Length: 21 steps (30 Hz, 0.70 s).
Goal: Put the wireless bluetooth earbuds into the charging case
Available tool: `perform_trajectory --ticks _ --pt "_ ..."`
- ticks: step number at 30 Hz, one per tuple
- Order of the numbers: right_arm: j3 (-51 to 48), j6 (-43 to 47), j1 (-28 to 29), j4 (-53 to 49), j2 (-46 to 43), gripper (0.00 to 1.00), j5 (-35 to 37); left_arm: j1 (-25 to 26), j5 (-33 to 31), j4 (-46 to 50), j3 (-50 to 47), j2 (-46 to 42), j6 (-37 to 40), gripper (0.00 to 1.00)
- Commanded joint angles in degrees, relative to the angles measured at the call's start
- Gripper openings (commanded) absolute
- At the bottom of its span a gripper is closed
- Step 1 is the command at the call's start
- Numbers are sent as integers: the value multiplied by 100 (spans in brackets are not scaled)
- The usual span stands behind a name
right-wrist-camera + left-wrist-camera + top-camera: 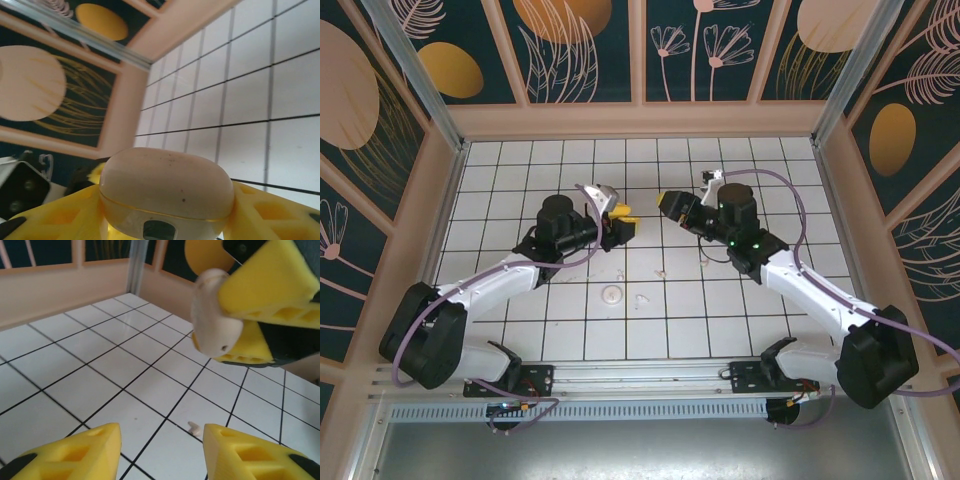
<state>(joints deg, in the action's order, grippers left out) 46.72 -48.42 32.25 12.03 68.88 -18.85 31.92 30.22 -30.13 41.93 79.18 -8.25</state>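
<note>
Top external view: the left gripper (623, 219) hangs over the tiled table (520, 165) just left of centre, pointing to 3 o'clock. In the left wrist view its yellow fingers (80, 455) are spread wide, with nothing between them.

Past those fingers, toward 12 o'clock in the left wrist view, one earbud (194, 427) lies loose on a white tile, apart from both pads. In the top external view a few pale specks lie on the tiles at about 6 o'clock from the gap between the two grippers, near a white disc (611, 293). They are too small for me to say which of them are buds.

The right gripper (669, 203) faces the left one, pointing to 9 o'clock and held above the tiles. In the right wrist view it pinches the charging case (167, 185) between its two foam pads, one pad on each end. A seam runs round the case and a dark spot sits at 6 o'clock on the near face. I judge the lid closed.

Handling, as I judge it:
- The case is light, rigid and glossy, and its rounded ends could slip or swivel in the pads. It should be held low on the body so the lid stays free to open.
- The earbud is tiny, hard and very light, and likely to skid or roll if nudged. I would close on its broadest part with the fingertips brushing the tile.
</note>
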Motion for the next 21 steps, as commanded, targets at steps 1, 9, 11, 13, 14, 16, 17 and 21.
perform_trajectory --ticks 1,9,11,13,14,16,17,21 --pt "-164 -236 50 1020 -58 54 -552 95 182 -401 240 54 153 48" --pt "-356 -610 208 1618 127 54 -845 217 225 -735 202 -34 44 50" --pt "-378 -666 234 1709 163 54 -890 231 222 -765 210 -40 35 50" --pt "-385 -711 247 1802 186 55 -939 247 229 -816 210 -36 18 51" --pt "-378 -728 255 1826 196 55 -953 253 234 -843 217 -25 3 51" --pt "-374 -756 272 1852 224 55 -978 276 255 -892 227 -2 -28 51" --pt "-374 -756 272 1853 229 55 -984 288 265 -930 243 3 -53 51" --pt "-391 -766 290 1857 255 55 -980 314 309 -1140 243 32 -182 52"
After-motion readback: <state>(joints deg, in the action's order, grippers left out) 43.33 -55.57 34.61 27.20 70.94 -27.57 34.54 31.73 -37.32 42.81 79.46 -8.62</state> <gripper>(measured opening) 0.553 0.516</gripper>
